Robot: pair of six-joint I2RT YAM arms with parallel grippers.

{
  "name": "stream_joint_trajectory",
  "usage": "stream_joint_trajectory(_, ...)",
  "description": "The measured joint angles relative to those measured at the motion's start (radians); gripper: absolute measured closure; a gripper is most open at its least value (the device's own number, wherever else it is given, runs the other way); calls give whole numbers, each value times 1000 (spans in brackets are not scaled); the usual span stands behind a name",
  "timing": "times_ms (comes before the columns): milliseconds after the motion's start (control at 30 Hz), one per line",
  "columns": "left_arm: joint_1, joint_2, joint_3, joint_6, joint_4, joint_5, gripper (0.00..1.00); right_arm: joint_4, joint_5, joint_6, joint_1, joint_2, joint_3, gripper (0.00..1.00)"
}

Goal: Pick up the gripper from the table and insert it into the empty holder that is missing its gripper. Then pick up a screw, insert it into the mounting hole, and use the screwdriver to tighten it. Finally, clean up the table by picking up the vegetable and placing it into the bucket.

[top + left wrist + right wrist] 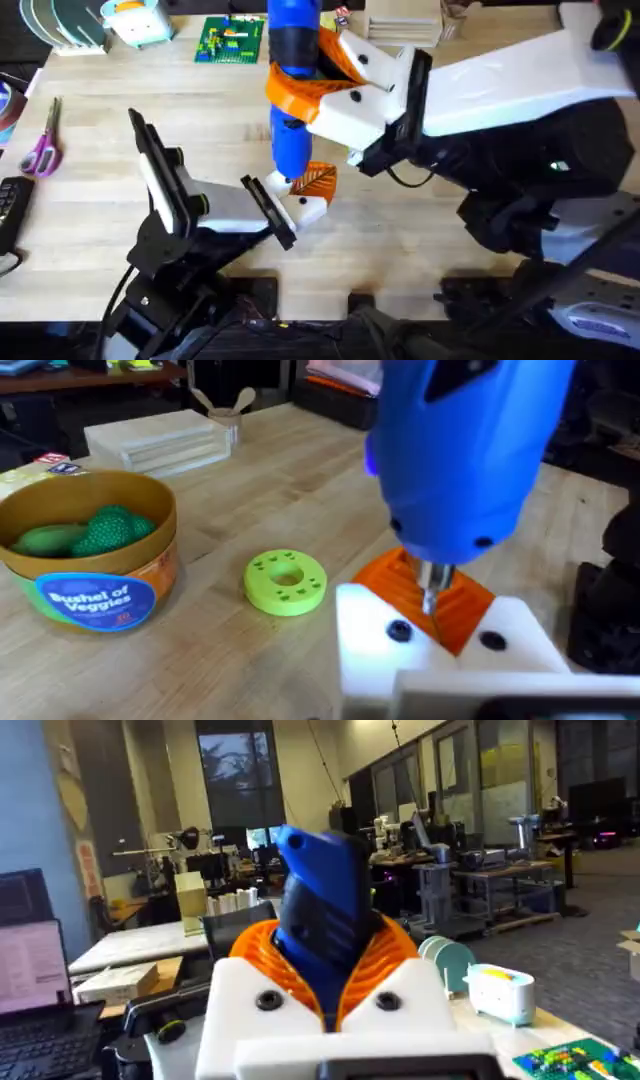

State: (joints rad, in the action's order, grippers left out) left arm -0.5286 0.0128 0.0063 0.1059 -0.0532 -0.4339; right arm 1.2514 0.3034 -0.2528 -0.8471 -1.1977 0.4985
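My right gripper [335, 80] [320, 975], white fingers with orange pads, is shut on the blue screwdriver [290, 140] [320, 910] and holds it upright. Its metal tip [432, 588] hangs just above the orange ribbed gripper [318, 180] [400, 585], which sits in the white holder [440, 655]. That holder is a finger at the end of my left arm. My left gripper [312, 192] [425, 605] looks shut, its pads together with nothing between them. The yellow bucket [150, 575] stands on the table [90, 200] with green vegetable pieces [105, 530] inside.
A lime-green disc [285, 580] lies between the bucket and the holder. A pale wooden box [160, 440] sits farther back. Purple scissors [42, 150] lie at the left, a green brick plate [232, 40] at the far edge, and a black device [10, 205] at the left edge.
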Motion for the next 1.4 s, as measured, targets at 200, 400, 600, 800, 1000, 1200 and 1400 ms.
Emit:
stream_joint_trajectory(200, 0, 0, 0, 0, 0, 0, 991, 0, 0, 0, 0, 0, 14, 977)
stream_joint_trajectory(400, 0, 0, 0, 0, 0, 0, 991, 5, -1, 0, 0, -24, 31, 977)
stream_joint_trajectory(600, 0, 0, 0, 0, 0, 0, 991, 1, 0, 0, 0, -40, 31, 977)
stream_joint_trajectory(800, 0, 0, 0, 0, 0, 0, 991, -2, -1, 0, 0, -42, 31, 977)
stream_joint_trajectory(1000, 0, 0, 0, 1, -1, 0, 991, -24, -5, -1, -3, -62, 34, 977)
stream_joint_trajectory(1200, 0, 0, 0, 0, 0, 0, 991, -43, -13, -2, -4, -62, 43, 977)
stream_joint_trajectory(1400, 0, 0, 0, 0, 0, 0, 991, -7, -14, -1, -3, -66, 43, 977)
